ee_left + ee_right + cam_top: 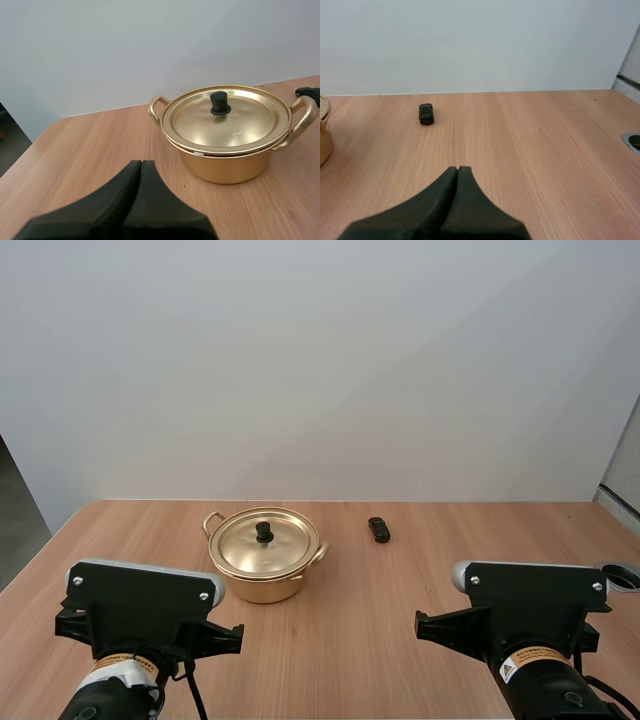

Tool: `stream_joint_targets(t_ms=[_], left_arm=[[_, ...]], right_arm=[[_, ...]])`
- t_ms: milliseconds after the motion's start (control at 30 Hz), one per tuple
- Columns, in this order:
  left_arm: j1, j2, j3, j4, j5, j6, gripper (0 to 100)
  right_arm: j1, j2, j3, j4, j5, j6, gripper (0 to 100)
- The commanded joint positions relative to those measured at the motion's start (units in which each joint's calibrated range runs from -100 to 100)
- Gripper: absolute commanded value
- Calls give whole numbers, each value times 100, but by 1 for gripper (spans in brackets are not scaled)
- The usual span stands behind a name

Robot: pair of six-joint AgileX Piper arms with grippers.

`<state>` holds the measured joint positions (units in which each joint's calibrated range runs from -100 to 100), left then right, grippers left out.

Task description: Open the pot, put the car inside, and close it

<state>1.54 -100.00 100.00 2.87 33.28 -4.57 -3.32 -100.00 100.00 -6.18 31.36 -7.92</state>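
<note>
A gold pot with two side handles stands on the wooden table, left of centre. Its gold lid is on, with a black knob in the middle. A small dark toy car lies on the table to the pot's right, a little farther back. In the left wrist view my left gripper is shut on nothing, low over the table in front of the pot. In the right wrist view my right gripper is shut on nothing, well short of the car.
Both arms' bases sit at the near edge of the table. A round cable hole is set in the table at its right edge. A plain white wall stands behind the table's far edge.
</note>
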Motion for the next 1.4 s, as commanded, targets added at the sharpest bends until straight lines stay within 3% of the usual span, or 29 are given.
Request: stream_joint_targets(t_ms=[0, 100, 200, 333, 467, 567, 700, 800, 933, 1033, 1100, 1167, 1233, 1367], left_arm=[[0, 0, 0, 189, -14, 85, 0], [0, 0, -478, 596, -448, 221, 0], [0, 0, -1312, 786, -1037, 221, 0], [0, 0, -2544, 681, -571, 61, 0], [0, 56, -3270, 375, -660, 220, 0], [-65, 953, -3653, -762, -80, 1234, 0], [-74, 3015, -4278, -2511, 2784, 3100, 0], [-74, 4758, -4812, -2906, 4189, 3434, 0], [-74, 6571, -5500, -2918, 4853, 3424, 0], [-74, 7487, -5877, -3005, 5301, 3412, 19], [-74, 7944, -6084, -3073, 5491, 3313, 40], [-74, 8254, -6223, -3097, 5532, 3121, 68], [-74, 8446, -6321, -3097, 5532, 3013, 85], [-74, 8716, -6444, -3097, 5532, 2966, 88]], right_arm=[[1, 0, 0, -423, -29, -7, 0], [1, 0, -160, -1769, -32, -28, 0], [1, 0, -894, -2667, 66, -28, 0], [1, 0, -2231, -2644, 863, 273, 0], [19, 169, -3282, -1465, 804, 128, 0], [25, 729, -3559, 205, 569, -1214, 0], [25, 1769, -3667, 2374, 1485, -3383, 0], [10, 2310, -3681, 2947, 2268, -4042, 0], [7, 2676, -3681, 3007, 2739, -4013, 0], [7, 2744, -3669, 3007, 2760, -3923, 0], [7, 2744, -3669, 2993, 2761, -3923, 0], [7, 2744, -3669, 2993, 2761, -3923, 0], [7, 2744, -3669, 2995, 2743, -3923, 0], [7, 2744, -3669, 2995, 2743, -3923, 0]])
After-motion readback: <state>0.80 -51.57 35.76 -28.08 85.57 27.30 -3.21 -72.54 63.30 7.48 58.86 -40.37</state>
